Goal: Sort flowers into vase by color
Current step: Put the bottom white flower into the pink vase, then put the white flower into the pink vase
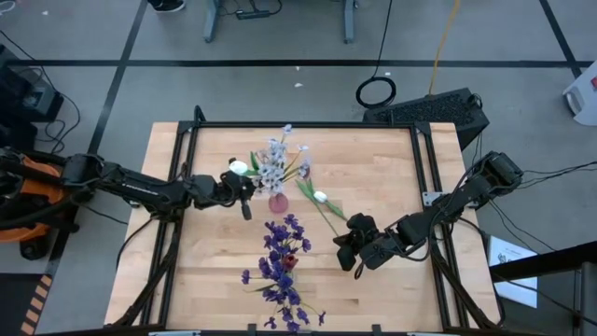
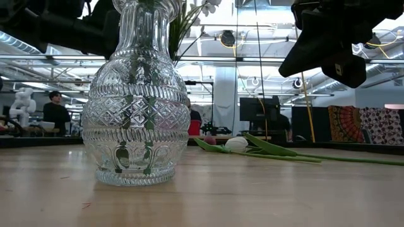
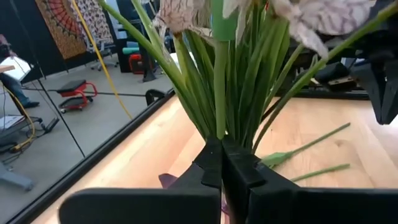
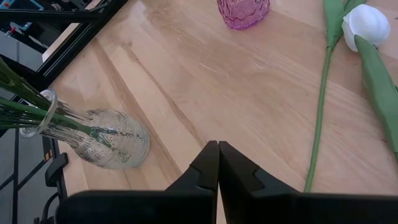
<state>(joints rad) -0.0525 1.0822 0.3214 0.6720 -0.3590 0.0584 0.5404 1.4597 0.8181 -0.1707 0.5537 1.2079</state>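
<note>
A pink vase (image 1: 278,203) at the table's middle holds pale lavender-white flowers (image 1: 273,163). My left gripper (image 3: 221,163) reaches in level from the left, right beside that bunch, shut on a white tulip whose bud (image 1: 240,168) stands above it. A second white tulip (image 1: 320,197) lies flat on the wood, and its stem (image 4: 320,106) runs toward my right gripper. A clear glass vase (image 4: 106,140) with dark purple flowers (image 1: 283,261) stands near the front edge. My right gripper (image 4: 217,157) hovers shut over bare wood between the clear vase and the lying tulip. My left gripper pinches the tulip's green stem (image 3: 219,124) between its two fingertips. The fingers come level from the table's left and lie across the stem. The stem rises upright from the fingers, close against the stems in the pink vase. Its lower end is hidden behind the fingers.
Black rails (image 1: 177,187) frame the table on the left, right and far sides. Bare wood (image 1: 205,271) lies at the near left and at the far right. People (image 2: 55,113) and equipment show in the room beyond.
</note>
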